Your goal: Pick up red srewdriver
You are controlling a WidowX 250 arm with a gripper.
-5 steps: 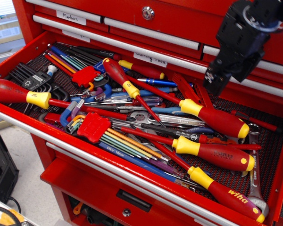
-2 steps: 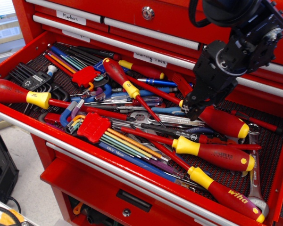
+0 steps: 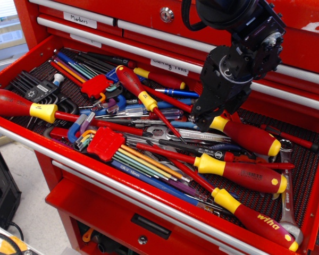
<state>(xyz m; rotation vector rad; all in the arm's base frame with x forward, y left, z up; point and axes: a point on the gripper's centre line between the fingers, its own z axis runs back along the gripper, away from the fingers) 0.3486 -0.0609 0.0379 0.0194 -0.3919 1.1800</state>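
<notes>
The red srewdriver (image 3: 250, 137) lies at the right of the open drawer, with a plain fat red handle, a yellow collar and a yellow butt cap. Its thin red shaft runs up-left under the arm. My black gripper (image 3: 206, 120) hangs low over the shaft just left of the yellow collar. Its jaws look open and hold nothing, and the fingertips are partly lost against the dark tools. A similar screwdriver with dark print (image 3: 243, 175) lies below it. The one with yellow "wiha" lettering (image 3: 263, 222) lies at the front right.
The drawer (image 3: 149, 188) is crowded with tools. There are red hex-key sets (image 3: 105, 142), a smaller red screwdriver (image 3: 132, 84), a large red screwdriver at the left (image 3: 13, 103), wrenches (image 3: 285, 210) and black hex keys (image 3: 34, 87). Closed drawers stand behind.
The arm has come down and to the left from the upper right. The gripper is now low over the shaft next to the screwdriver's yellow collar. The tools have not moved.
</notes>
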